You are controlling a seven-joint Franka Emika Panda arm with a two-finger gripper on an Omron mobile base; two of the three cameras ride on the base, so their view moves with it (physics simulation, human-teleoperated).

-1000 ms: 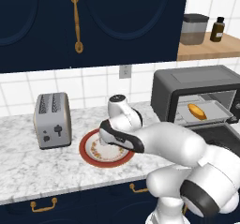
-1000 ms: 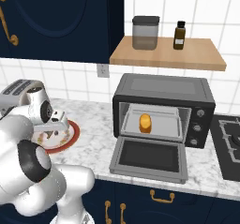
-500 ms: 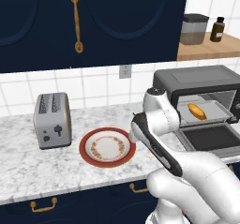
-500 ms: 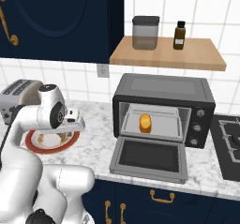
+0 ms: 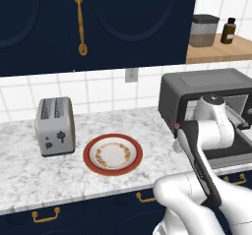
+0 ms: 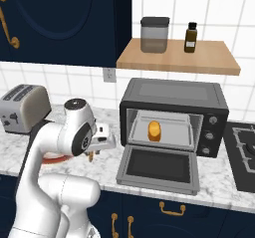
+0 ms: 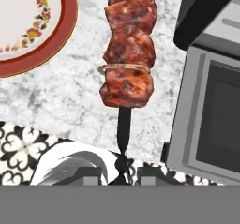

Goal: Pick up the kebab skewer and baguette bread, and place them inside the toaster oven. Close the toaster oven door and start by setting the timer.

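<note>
The kebab skewer (image 7: 127, 54) is gripped by its stick in the nearly closed claw (image 7: 123, 171), above the tabletop (image 7: 75, 106). At three o'clock the toaster oven (image 6: 174, 117) stands open, baguette bread (image 6: 155, 131) inside. Loading, door-closing and timer remain.

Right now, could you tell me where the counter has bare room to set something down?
Free marble lies in front of the silver toaster and the plate, and between the plate and the toaster oven. It is crowded at the oven: its lowered toaster oven door covers the counter there, and the gripper carries the kebab skewer alongside.
</note>
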